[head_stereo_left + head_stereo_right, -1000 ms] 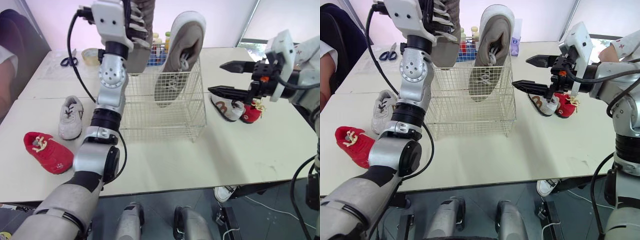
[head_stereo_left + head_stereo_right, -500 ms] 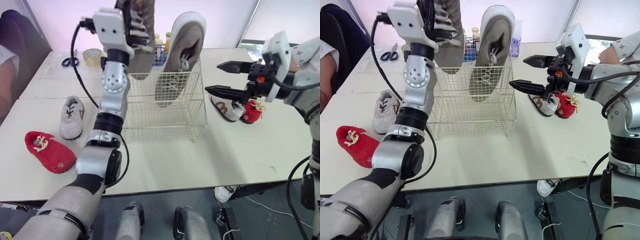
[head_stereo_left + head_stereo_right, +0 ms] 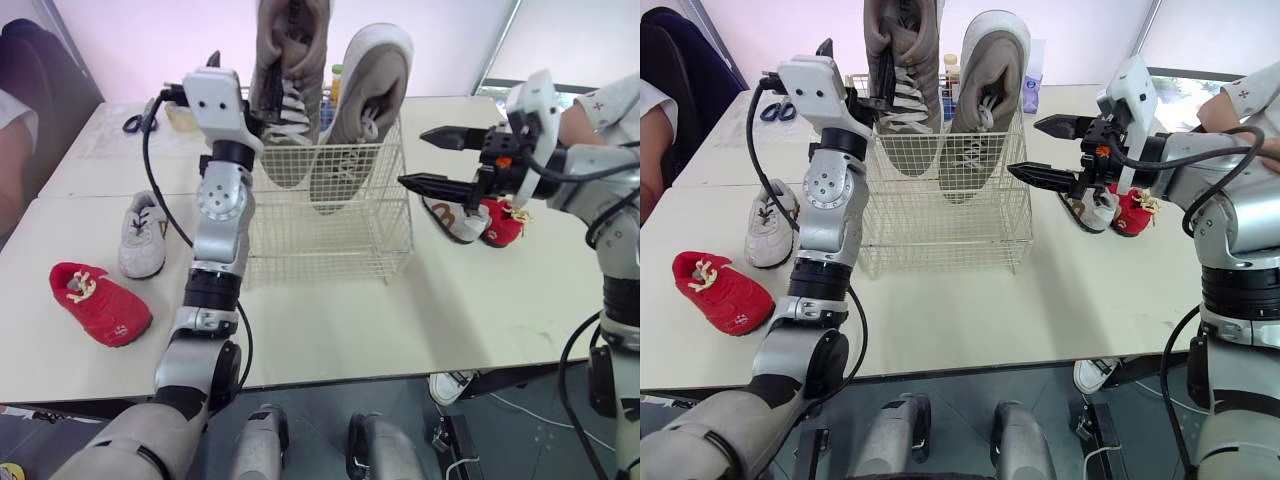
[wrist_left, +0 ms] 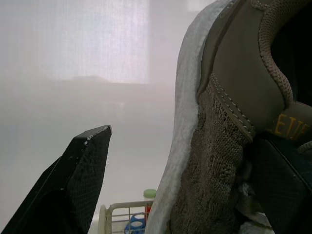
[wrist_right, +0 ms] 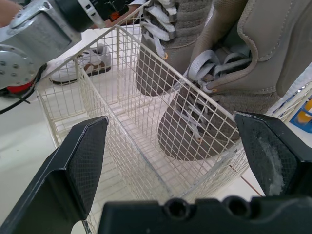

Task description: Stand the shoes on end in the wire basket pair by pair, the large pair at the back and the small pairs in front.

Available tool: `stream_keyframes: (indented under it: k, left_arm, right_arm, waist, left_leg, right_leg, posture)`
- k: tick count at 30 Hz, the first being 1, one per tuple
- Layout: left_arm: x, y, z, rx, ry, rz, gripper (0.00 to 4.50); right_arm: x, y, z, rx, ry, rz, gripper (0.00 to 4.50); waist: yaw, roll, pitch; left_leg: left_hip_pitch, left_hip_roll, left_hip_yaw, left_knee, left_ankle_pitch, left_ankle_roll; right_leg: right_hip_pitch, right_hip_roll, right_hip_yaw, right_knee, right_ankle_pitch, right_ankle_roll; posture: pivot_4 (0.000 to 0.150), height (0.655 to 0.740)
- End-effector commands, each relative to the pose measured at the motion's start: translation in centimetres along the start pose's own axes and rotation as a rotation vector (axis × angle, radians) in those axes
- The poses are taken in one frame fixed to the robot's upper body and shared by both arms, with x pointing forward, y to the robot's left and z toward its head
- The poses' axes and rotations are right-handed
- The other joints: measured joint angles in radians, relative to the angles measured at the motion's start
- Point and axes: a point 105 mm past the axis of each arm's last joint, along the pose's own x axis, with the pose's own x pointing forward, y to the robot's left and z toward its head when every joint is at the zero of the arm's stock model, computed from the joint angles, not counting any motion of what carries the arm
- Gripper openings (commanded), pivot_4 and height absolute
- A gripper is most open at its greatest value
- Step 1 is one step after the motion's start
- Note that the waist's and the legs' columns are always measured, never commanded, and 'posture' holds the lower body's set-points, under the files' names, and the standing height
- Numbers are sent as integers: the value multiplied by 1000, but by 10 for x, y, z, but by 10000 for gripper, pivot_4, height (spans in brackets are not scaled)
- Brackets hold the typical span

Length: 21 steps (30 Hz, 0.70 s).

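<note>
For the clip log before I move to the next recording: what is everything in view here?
wire basket: 1, cream, table centre
left large sneaker: 1, grey-brown, toe down at the basket's back
right large sneaker: 1, grey-brown, toe down beside it
small white shoe: 1, left of the basket
small red shoe: 1, table's left side
white-and-brown shoe: 1, right of the basket
second red shoe: 1, touching it
scissors: 1, far left of the table
bottles: behind the basket, count unclear
floor shoe: 1, white, under the table
table: 1, cream
person's sleeve: 1, white, far right
left gripper: open at the left sneaker's side
right gripper: open, right of the basket
</note>
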Motion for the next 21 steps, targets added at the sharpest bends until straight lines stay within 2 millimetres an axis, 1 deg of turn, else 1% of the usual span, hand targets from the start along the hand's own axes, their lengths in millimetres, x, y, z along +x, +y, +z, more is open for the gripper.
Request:
stream_keyframes:
  k: [1,8,12,15,17,19,20,21]
  left_arm:
    - [0,-2,23,-16,-51,-3,43036]
    - [-14,2,29,-23,5,-5,43036]
    - [-31,10,37,5,59,-23,43036]
    - [-44,15,47,31,99,-89,43036]
    - [-50,16,52,54,123,-135,43036]
    - [-54,23,60,75,140,-155,43036]
    - [-56,28,66,74,144,-167,44156]
    - [-58,32,71,84,150,-182,44156]
  right_arm:
    - [-2,-1,16,-53,-43,-3,45000]
    - [1,-1,13,-44,-49,1,45000]
    - [-1,-1,12,-39,-44,0,45000]
    - [-1,-3,9,-33,-36,-8,45000]
    - [-2,-6,8,-30,-35,-22,45000]
    - [-3,-12,9,-20,-48,-59,45000]
    - [-5,-18,12,-12,-74,-95,45000]
    - [-7,-24,16,-7,-105,-133,45000]
  waist:
    - [0,0,0]
    - [0,0,0]
    - [-1,0,0]
    - [-3,0,0]
    - [-3,0,0]
    - [-2,0,0]
    - [-2,0,0]
    - [-2,0,0]
  left_leg:
    - [0,0,0,0,0,0]
    - [0,0,0,0,0,0]
    - [0,0,0,-1,0,0]
    - [0,0,0,-1,0,0]
    - [1,0,0,-1,0,0]
    - [1,0,0,0,0,0]
    - [1,0,0,0,0,0]
    - [1,0,0,0,0,0]
  right_leg:
    - [0,0,0,0,0,0]
    - [0,0,0,0,0,0]
    - [0,0,0,0,0,0]
    - [0,0,0,0,0,0]
    - [0,0,0,0,0,0]
    - [0,0,0,1,0,-1]
    - [0,0,0,0,0,-1]
    - [0,0,0,0,-1,-2]
  posture:
    - [1500,7400]
    - [1500,7400]
    - [1500,7400]
    - [1500,7400]
    - [1500,7400]
    - [1500,7400]
    - [1500,7400]
    - [1500,7400]
